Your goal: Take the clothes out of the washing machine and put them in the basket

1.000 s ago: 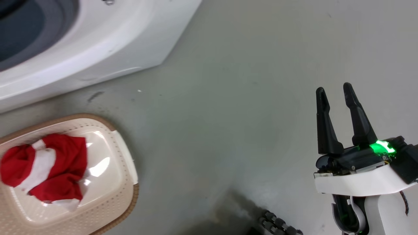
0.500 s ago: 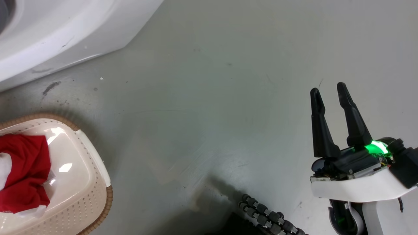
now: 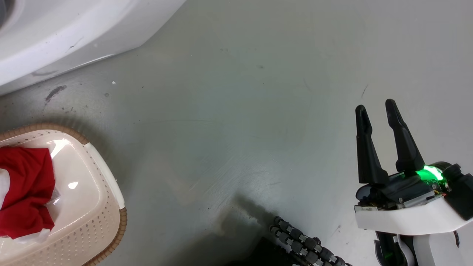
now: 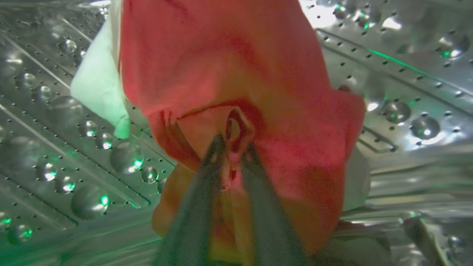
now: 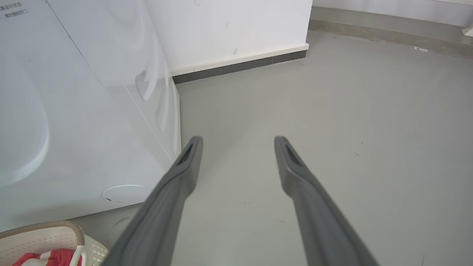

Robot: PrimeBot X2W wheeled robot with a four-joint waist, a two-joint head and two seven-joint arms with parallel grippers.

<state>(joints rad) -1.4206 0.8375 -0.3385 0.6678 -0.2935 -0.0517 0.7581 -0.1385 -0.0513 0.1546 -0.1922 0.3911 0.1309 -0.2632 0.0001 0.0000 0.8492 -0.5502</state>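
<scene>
While the left pincer (image 4: 233,147) is gripping a bunched fold of the red garment (image 4: 229,66) inside the washing machine drum (image 4: 406,74), cloth likely limp and light, the right pincer (image 3: 376,107) is hanging spread and empty.

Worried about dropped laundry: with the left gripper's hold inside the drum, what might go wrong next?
The left gripper pinches just a small fold of the soft red garment with white trim, so it may slip loose while leaving the perforated steel drum. The cream plastic basket with brown rim lies partly outside the head view, so a drop might miss it.
</scene>
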